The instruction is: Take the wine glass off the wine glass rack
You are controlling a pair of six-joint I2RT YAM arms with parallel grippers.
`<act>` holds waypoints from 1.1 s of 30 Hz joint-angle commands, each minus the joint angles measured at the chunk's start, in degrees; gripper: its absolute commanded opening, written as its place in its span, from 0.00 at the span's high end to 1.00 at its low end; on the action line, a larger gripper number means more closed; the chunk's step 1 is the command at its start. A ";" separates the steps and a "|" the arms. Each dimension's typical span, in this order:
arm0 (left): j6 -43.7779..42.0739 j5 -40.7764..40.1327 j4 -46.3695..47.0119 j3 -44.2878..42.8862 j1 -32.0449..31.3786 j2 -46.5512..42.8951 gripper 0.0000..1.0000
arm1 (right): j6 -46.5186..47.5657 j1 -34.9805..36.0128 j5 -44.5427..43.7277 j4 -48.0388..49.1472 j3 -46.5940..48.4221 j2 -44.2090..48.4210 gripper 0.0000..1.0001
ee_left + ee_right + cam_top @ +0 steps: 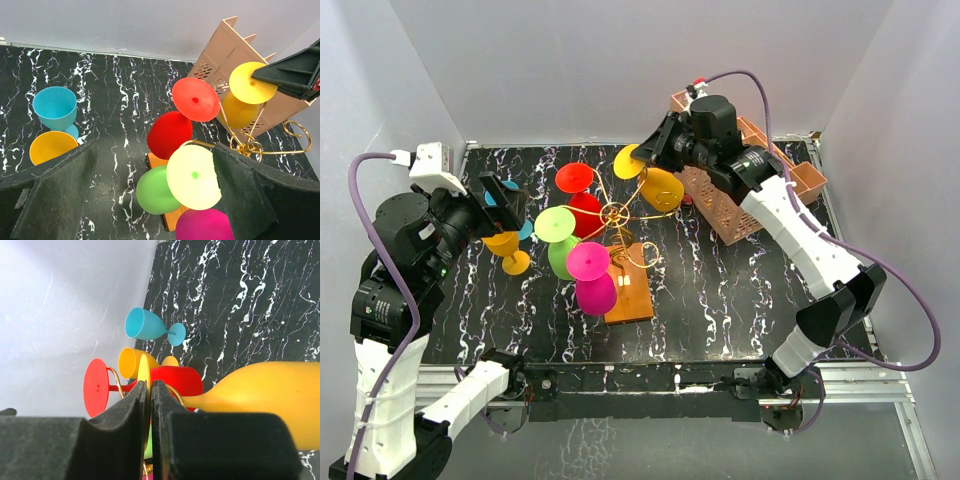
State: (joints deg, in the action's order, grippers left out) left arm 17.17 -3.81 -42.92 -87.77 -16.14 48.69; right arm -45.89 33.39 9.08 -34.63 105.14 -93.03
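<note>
a: we are seeing open marbled table (720, 300) along the near and right edges; white walls are closing in the far side.
b: we are noting the yellow wine glass (662, 188) hanging tilted at the far right of the gold wine glass rack (614, 212); the right gripper (642, 160) is clamping its foot disc.
a: we are marking the crate (745, 215) just behind and the red glass (582, 195) beside; the left gripper (498, 195) is hovering, fingers wide apart.

Gold wire rack (615, 212) on orange base (635, 297), yellow glass (662, 190), black white-veined table (720, 290)
</note>
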 commanded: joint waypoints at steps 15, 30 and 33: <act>0.22 0.74 1.20 -0.83 -0.21 0.38 0.03 | -4.49 -5.88 17.62 10.87 -10.96 9.57 0.92; 0.85 1.82 1.31 -0.74 -0.21 0.32 0.03 | -2.06 -5.93 35.96 19.66 -10.17 6.54 0.92; 0.76 1.71 1.11 -0.78 -0.21 0.13 0.03 | -4.49 -5.91 36.61 21.70 -9.50 5.13 0.92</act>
State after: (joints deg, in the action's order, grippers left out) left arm 17.85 -2.50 -42.48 -87.77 -16.14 49.19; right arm -47.97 27.64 41.12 -19.86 93.21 -86.59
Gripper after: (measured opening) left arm 0.970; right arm 0.109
